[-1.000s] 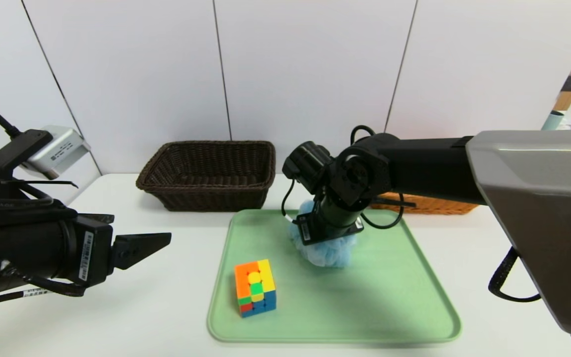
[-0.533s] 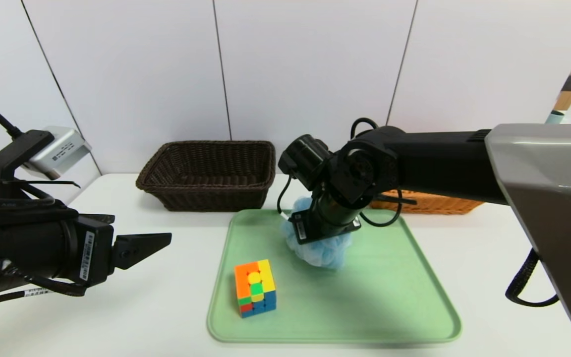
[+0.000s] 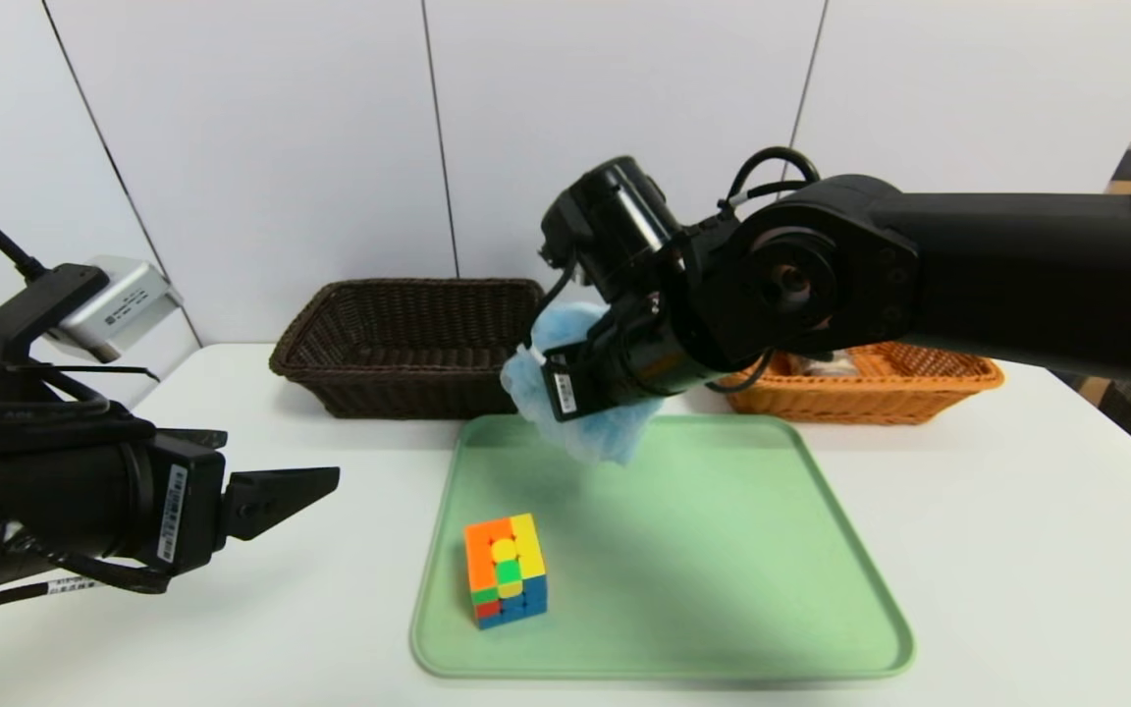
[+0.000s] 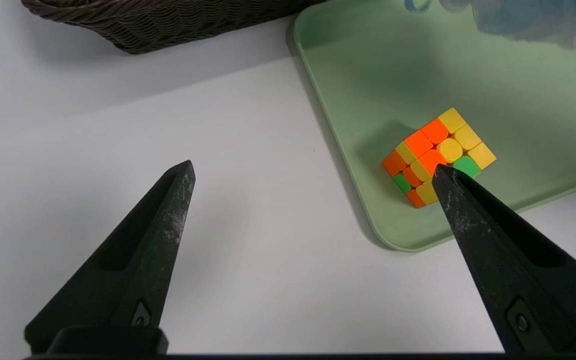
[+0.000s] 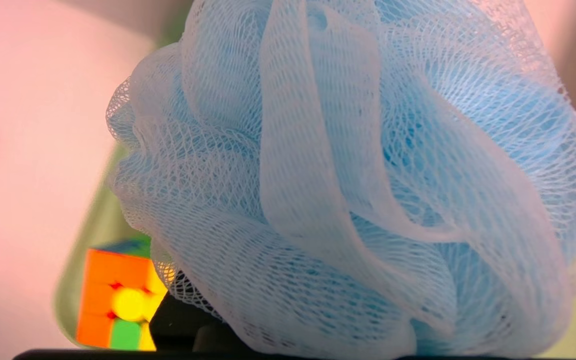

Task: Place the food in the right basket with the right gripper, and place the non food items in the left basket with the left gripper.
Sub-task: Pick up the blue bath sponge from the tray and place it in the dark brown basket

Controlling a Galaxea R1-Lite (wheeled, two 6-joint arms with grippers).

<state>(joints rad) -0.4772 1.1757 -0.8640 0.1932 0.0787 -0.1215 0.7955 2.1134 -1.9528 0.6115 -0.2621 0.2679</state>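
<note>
Right tool (image 3: 565,407) is clenched on the blue mesh puff (image 3: 580,417) and holds it in the air over the far edge of the green tray (image 3: 723,589), just in front of the near right corner of the dark left basket (image 3: 408,344). The wrist view is filled with the puff (image 5: 348,190); the fingers are buried in the mesh and not visible.

The pictures disagree with the task sentence: a non food item is in the right tool, not the left. Judged step: carry the puff to the dark basket and drop it.

- To do this well: keep the puff high enough to clear the basket rim, since the trailing mesh could snag on the wicker.
- Centre it over the basket's inside before releasing. The puff is light and springy, so it may cling to the fingers; opening wide should help.

Left tool (image 4: 313,170) is released, jaws wide apart, hovering over the white tabletop (image 3: 281,628) at the tray's left side. The puzzle cube (image 3: 505,570) sits on the tray's near left part, just beyond the left tool's tips, untouched.

The orange right basket (image 3: 919,388) stands behind the right arm; its contents cannot be made out.
</note>
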